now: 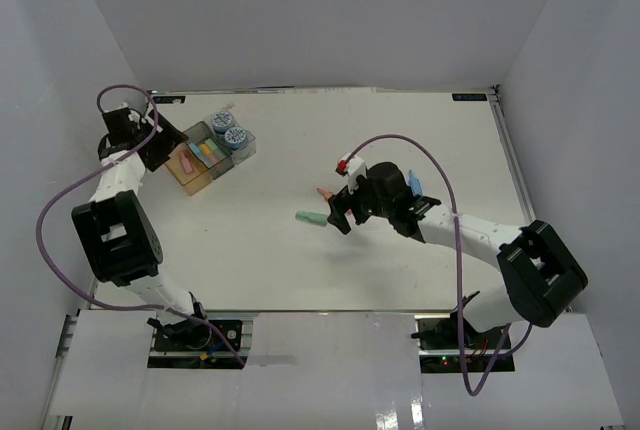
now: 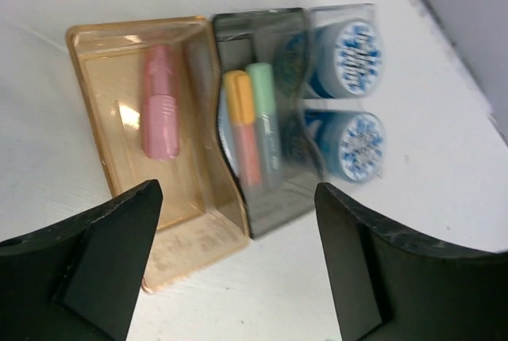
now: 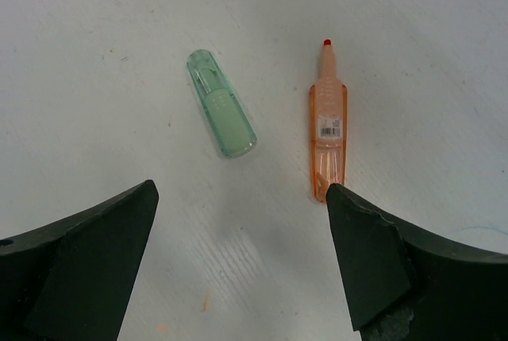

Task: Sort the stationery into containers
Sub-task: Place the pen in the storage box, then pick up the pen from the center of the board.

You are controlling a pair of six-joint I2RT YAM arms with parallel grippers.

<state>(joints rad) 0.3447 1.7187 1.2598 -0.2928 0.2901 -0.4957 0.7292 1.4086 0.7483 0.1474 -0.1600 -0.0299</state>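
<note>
The joined bins [image 1: 210, 150] stand at the back left. In the left wrist view the orange-tan bin [image 2: 103, 63] holds a pink stick [image 2: 160, 111]. The smoky grey bin [image 2: 274, 206] holds an orange stick [image 2: 242, 131] and a green stick [image 2: 262, 111]. The clear bin [image 2: 381, 16] holds two blue-and-white rolls [image 2: 355, 51]. My left gripper [image 2: 238, 277] is open and empty just left of the bins, and it also shows in the top view [image 1: 160, 147]. My right gripper [image 3: 242, 262] is open and empty over the table. A green stick [image 3: 222, 103] and an orange stick [image 3: 328, 131] lie just beyond it.
In the top view the green stick [image 1: 311, 218] and orange stick [image 1: 323, 193] lie mid-table by my right gripper [image 1: 338, 215]. A small red-and-white item [image 1: 343, 164] and a blue stick [image 1: 413, 182] lie near the right wrist. White walls enclose the table.
</note>
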